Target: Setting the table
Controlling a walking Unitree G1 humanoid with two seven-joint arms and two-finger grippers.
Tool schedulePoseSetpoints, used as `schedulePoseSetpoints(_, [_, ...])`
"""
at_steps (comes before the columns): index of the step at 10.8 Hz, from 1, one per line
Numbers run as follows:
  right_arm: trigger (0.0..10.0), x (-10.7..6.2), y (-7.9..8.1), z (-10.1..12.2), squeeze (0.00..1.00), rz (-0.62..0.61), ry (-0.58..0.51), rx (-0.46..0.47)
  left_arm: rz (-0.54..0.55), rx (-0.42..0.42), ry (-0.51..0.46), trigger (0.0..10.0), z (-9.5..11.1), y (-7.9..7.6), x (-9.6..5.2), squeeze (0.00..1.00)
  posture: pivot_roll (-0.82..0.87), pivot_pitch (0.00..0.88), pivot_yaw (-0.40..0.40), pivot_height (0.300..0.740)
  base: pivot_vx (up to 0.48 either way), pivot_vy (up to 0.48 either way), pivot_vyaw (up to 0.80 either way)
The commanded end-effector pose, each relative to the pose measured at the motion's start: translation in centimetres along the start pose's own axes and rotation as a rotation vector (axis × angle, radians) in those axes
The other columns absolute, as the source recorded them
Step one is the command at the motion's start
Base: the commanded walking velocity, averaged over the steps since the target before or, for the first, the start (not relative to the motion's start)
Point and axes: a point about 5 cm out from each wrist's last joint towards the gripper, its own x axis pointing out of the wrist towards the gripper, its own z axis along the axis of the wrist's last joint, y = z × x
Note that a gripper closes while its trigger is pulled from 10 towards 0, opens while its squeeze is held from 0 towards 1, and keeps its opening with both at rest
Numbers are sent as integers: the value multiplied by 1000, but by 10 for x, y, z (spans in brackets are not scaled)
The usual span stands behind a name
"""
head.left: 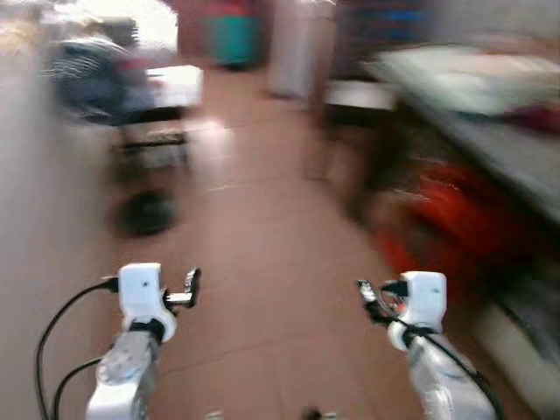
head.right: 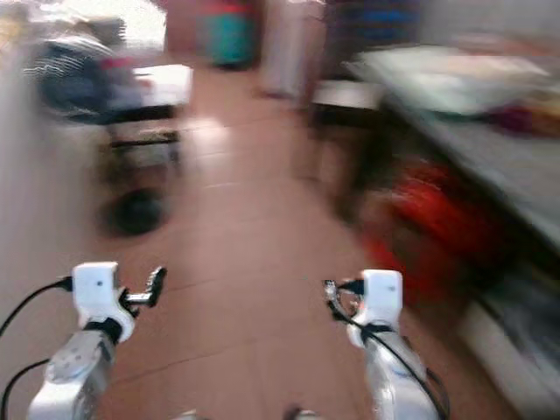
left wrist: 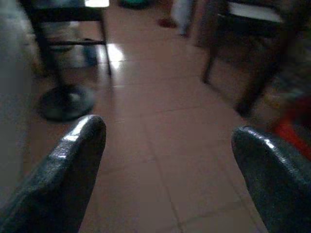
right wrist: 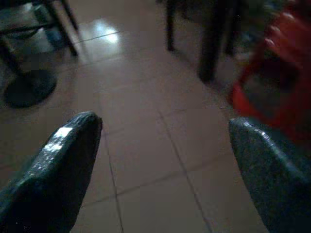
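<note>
Head views were blurred. Left gripper (left wrist: pixel 167 160) and right gripper (right wrist: pixel 163 160) both hung over the tiled floor (head.left: pixel 262 262), fingers spread wide, nothing between them. A round black stand base (left wrist: pixel 65 102) lay ahead of the left fingers. A red object (right wrist: pixel 277 92), too blurred to name, stood ahead of the right fingers beside dark bench legs (right wrist: pixel 211 43). The bench (head.left: pixel 490 131) carried blurred items

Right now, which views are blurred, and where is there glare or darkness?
Left eye and right eye views: strong motion blur; the table and the red thing beneath it are smeared, and bright light washes out the top left. Left wrist view: dim, with glare on the floor tiles. Right wrist view: darker, with glare on one finger.
</note>
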Motion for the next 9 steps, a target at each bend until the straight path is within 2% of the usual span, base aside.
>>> schedulePoseSetpoints(1, [10000, 0, 1, 0, 0, 1, 8, 2, 1, 4, -2, 10000, -1, 2, 1, 0, -36, 107, 22, 740, -266, 0, -719])
schedulePoseSetpoints(5, [10000, -1, 2, 1, 0, 4, -8, 2, 7, 1, -37, 10000, 8, 8, 8, 0, -42, 105, 28, 740, 0, 0, 0])
schedulePoseSetpoints(8, [10000, -1, 9, 13, 0, 15, -60, -34, -25, -28, -113, 10000, 27, 6, 12, 0, -42, 109, 30, 740, 0, 0, 0])
schedulePoseSetpoints(9, [10000, 0, 12, 18, 0, 22, -78, -45, -42, -49, -134, 10000, 31, 5, 12, 0, -43, 109, 31, 740, 0, 0, -638])
